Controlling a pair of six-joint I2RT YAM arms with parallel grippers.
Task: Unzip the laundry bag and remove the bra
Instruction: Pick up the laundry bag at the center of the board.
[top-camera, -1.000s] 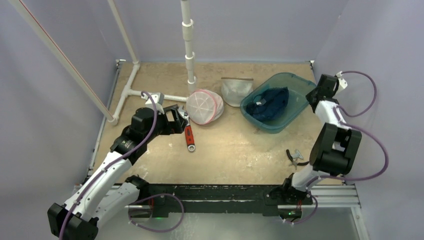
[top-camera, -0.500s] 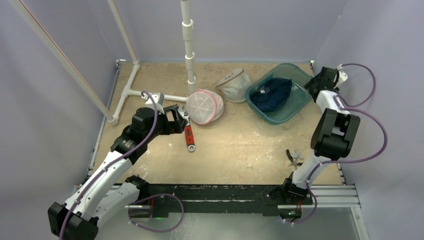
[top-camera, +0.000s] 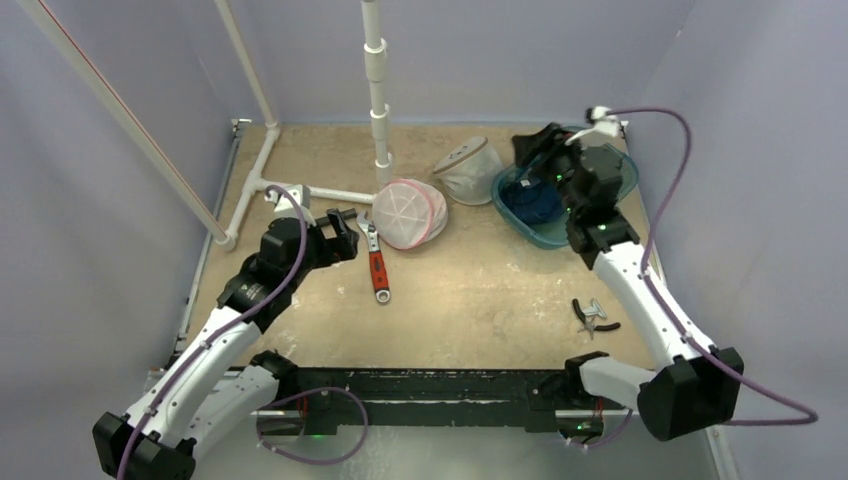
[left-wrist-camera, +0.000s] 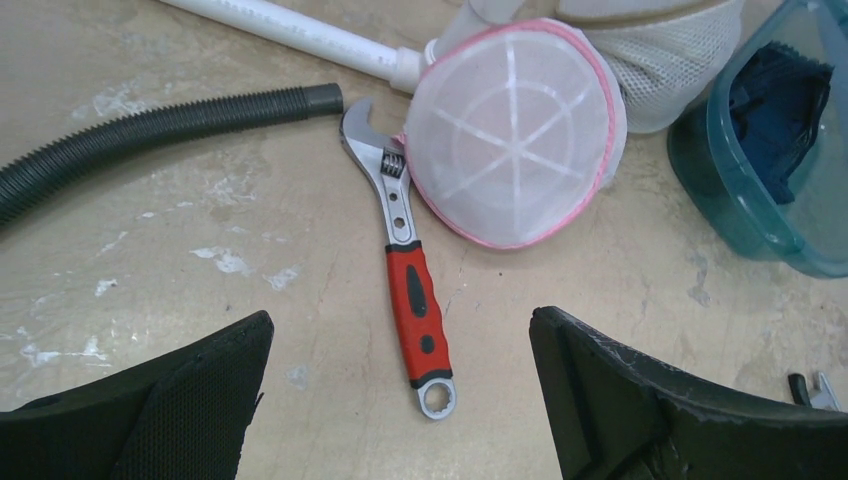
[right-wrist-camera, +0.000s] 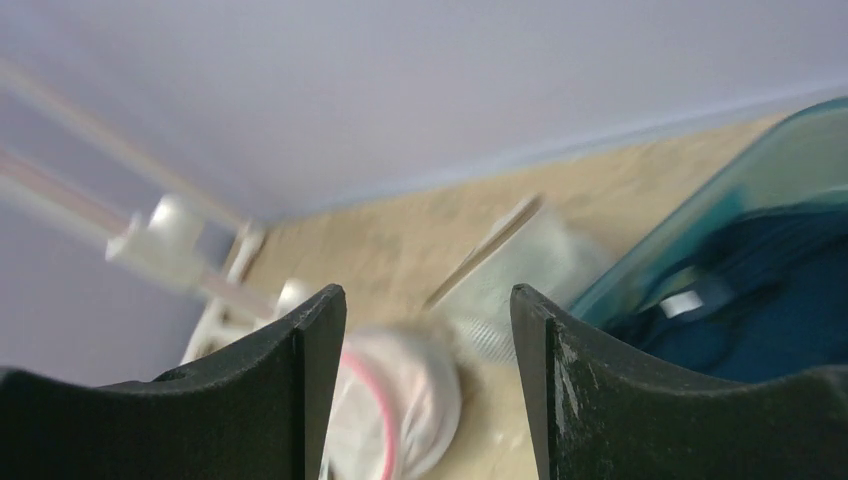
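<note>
Laundry bag lies ahead of the left gripper, whose jaws gape wide and empty; a wrench sits between them, touching the bag. Right gripper, parted and empty, hangs beside the tub holding blue cloth.

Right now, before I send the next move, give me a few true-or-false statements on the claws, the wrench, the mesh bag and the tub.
1. The left claw is open and holds nothing. True.
2. The wrench lies inside the tub. False: it lies on the table, beside the pink-rimmed mesh bag.
3. A dark blue cloth sits in the tub. True.
4. The right claw is shut on the pink-rimmed mesh bag. False: its jaws stand apart with nothing between them, up by the tub.
</note>
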